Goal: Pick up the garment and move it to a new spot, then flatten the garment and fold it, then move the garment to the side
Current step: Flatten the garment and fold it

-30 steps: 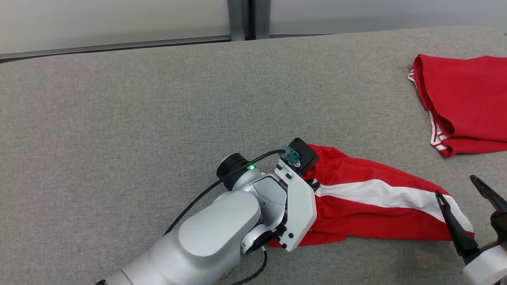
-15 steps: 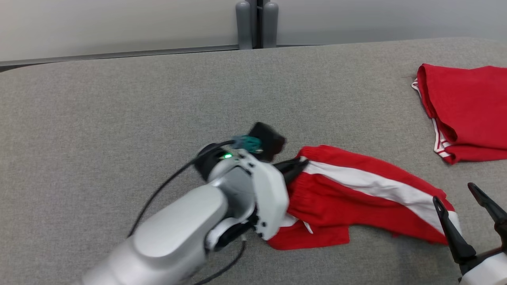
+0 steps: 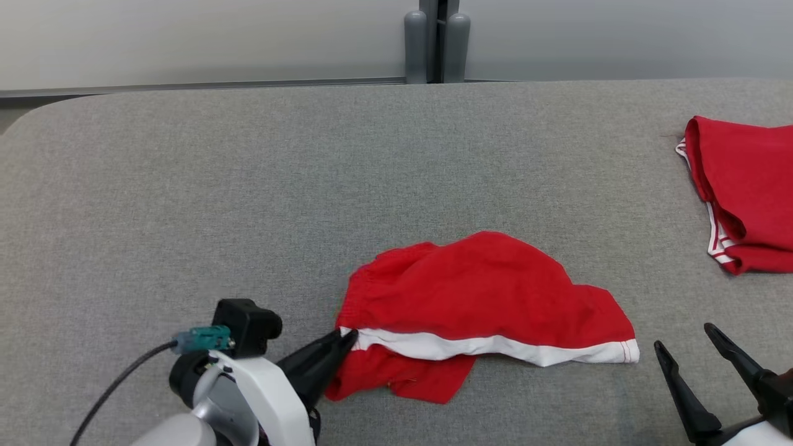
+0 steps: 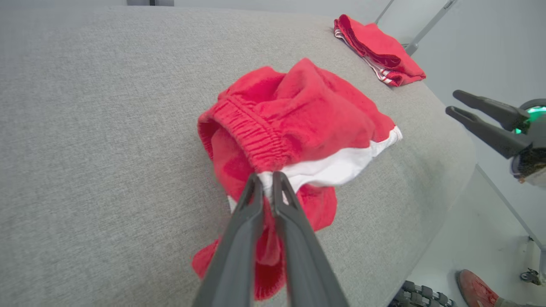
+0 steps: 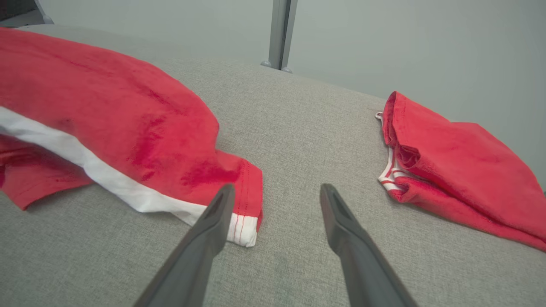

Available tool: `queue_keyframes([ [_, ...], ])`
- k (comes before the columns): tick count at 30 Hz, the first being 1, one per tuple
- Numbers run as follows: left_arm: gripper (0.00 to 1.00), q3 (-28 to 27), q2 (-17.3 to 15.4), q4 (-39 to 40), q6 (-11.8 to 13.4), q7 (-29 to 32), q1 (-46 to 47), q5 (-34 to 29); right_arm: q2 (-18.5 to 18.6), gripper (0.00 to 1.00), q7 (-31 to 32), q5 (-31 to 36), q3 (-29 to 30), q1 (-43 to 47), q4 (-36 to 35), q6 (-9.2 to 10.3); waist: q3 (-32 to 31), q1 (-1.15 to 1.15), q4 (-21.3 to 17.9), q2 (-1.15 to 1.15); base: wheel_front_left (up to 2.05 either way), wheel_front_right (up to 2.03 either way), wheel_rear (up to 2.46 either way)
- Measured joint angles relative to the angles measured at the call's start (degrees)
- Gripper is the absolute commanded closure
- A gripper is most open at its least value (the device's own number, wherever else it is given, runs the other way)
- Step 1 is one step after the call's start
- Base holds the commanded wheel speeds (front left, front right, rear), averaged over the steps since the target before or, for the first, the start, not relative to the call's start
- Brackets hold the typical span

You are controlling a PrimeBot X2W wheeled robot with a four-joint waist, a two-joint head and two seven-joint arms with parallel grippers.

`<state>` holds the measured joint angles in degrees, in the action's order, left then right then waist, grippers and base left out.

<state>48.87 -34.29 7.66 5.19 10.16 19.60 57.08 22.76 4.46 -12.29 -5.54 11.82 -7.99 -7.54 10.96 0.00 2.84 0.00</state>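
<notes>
Head view, garment (image 3: 483, 297): red with a white band, crumpled on the grey table (image 3: 248, 186) near its front edge.
Head view, left gripper (image 3: 347, 337): tips at the garment's left end, on the white band; how close the fingers stand is hard to see here.
Head view, right gripper (image 3: 683, 336): lower right, fingers spread wide, empty, near the garment's right hem.
Head view, other garment (image 3: 749, 186): red, folded, far right, well apart.
Left wrist view, left gripper (image 4: 266, 177): fingers almost together, pinching the white band just below the waistband (image 4: 251, 132).
Left wrist view, shoe (image 4: 473, 288): red, on the floor past the table edge.
Right wrist view, right gripper (image 5: 277, 187): wide, holding nothing; its left finger crosses the hem corner (image 5: 243, 221), contact unclear.
</notes>
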Motion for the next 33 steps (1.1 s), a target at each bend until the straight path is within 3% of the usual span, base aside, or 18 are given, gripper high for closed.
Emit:
queue_keyframes([
  [1,0.0,0.4,0.7,0.4,0.4,-0.7,-0.7,-0.5,0.0,0.0,-0.1,-0.2,-0.2,-0.4,0.2,0.0,-0.1,0.0,0.2,0.0,0.0,0.0,0.0],
  [8,0.0,2.5,2.0,3.9,3.7,-3.9,-2.5,-5.7,0.6,0.0,-0.5,-0.8,-0.4,-0.8,1.7,0.0,-0.5,0.0,0.4,0.0,0.0,0.0,0.0],
  [23,0.0,5.5,1.3,7.9,5.5,-1.0,-2.9,-8.6,0.4,0.0,-2.0,-1.3,-0.5,-1.4,3.2,0.0,-0.4,0.0,-0.1,0.0,0.0,0.0,0.0],
  [24,0.19,5.5,1.5,7.3,5.4,-0.8,-2.9,-8.3,0.4,0.0,-2.1,-1.3,-0.6,-1.6,3.3,0.0,-0.3,0.0,-0.2,0.0,0.0,0.0,0.0],
  [26,1.0,5.5,1.8,6.2,5.4,-1.0,-2.9,-8.2,0.4,0.0,-2.4,-1.3,-0.8,-2.1,3.4,0.0,-0.2,0.0,-0.3,0.0,0.0,0.0,0.0],
  [33,1.0,3.8,1.4,4.2,5.7,-3.1,-3.0,-7.5,0.6,0.0,-2.5,-3.4,-2.9,-2.5,5.4,0.0,-0.4,0.0,-0.6,0.0,0.0,0.0,0.0],
])
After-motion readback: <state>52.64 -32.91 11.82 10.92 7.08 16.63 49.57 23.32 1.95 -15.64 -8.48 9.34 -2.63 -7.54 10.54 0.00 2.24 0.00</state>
